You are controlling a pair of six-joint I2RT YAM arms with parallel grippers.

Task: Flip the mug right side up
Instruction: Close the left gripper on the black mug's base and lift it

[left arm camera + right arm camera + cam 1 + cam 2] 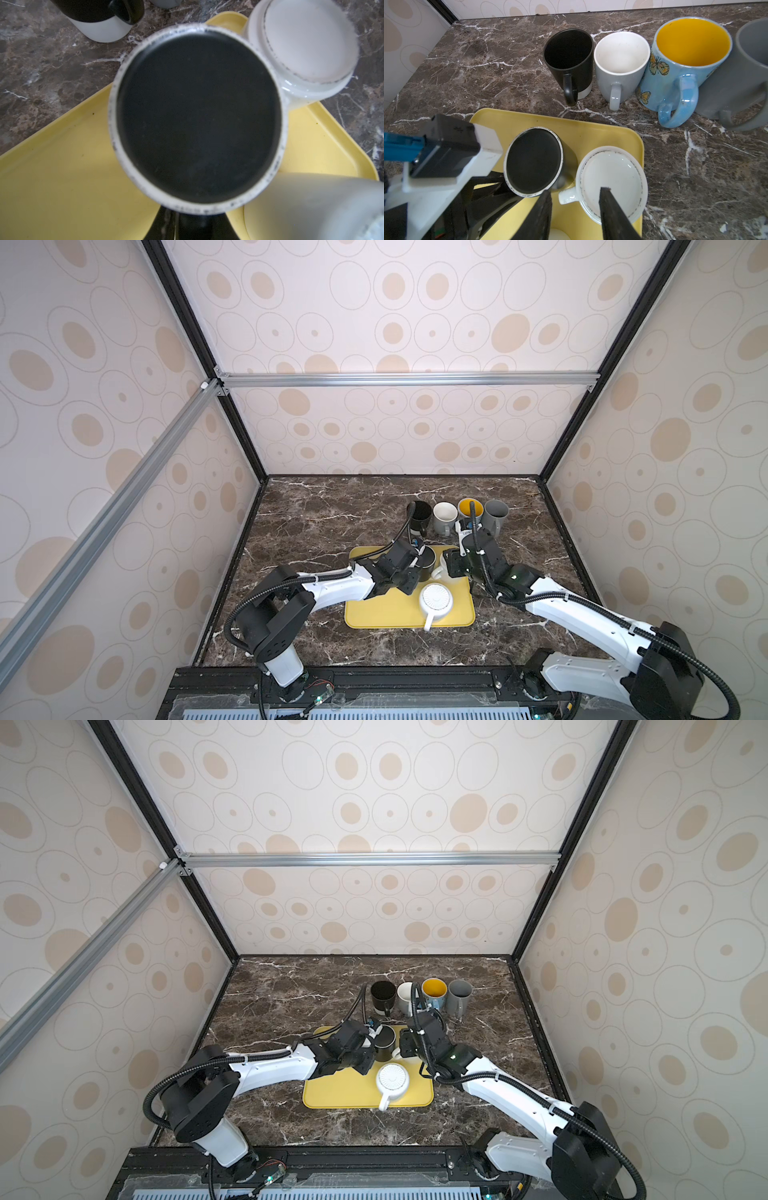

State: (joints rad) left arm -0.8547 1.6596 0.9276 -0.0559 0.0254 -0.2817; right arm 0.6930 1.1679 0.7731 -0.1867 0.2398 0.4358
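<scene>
**Subject.** We take the inverted black mug (533, 160) as the piece in hand. It stands base up at the far edge of the yellow tray (374, 614), near the middle of that edge.

**Grippers.** The left gripper (415, 568) is at this mug's near side. It is not yet clamped on the mug but only closing in, and the mug's base fills the left wrist view. The right gripper (576, 191) is released. Its fingers stand apart over the inverted white mug (612, 178), which sits just beside the black one at the tray's far right corner.

**Progress.** We judge the turn not yet begun. The black mug has neither lifted nor tipped. Securing it, raising it clear, rotating it and setting it down are all left to do.

**Other items.**
- A ribbed white mug (435, 600) lies base up near the tray's front edge.
- Beyond the tray's far edge four mugs stand upright in a row: an upright black mug (569, 54), a pale grey mug (620, 62), a butterfly mug (685, 68) and a dark grey mug (741, 83).

**Surface and room.** The dark marble tabletop (311, 522) is enclosed by oval-patterned wall panels (374, 323) on an aluminium frame (407, 379).
</scene>
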